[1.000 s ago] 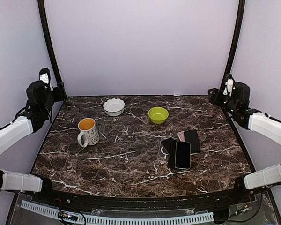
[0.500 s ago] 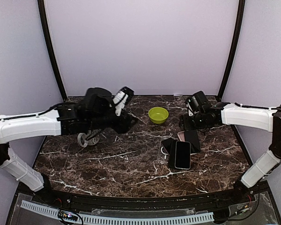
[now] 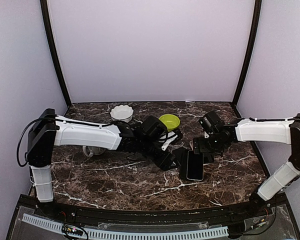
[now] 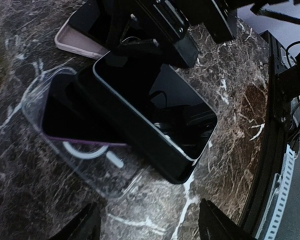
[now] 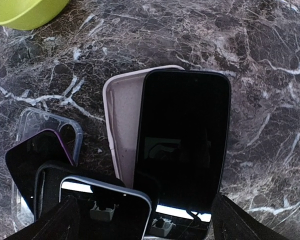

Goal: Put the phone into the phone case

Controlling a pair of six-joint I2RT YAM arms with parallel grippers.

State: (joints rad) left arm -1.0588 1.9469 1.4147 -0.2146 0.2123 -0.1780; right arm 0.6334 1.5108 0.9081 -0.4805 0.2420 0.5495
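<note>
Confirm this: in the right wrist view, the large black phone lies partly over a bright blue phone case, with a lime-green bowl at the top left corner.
Wrong on one point: the large black phone lies partly over a pale pink phone case, not a bright blue one, as the right wrist view shows. The lime-green bowl is at the top left corner.

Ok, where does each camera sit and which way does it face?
Top external: above and behind the bases, looking down on the table; left arm and right arm both show.
Left wrist: on the left arm, looking down at the clear case and a phone; its open jaws at the bottom edge.
Right wrist: on the right arm, looking down at the pink case; its open jaws at the bottom corners.
Shared: both wrist views show the clear case; top and right wrist, the green bowl.
</note>
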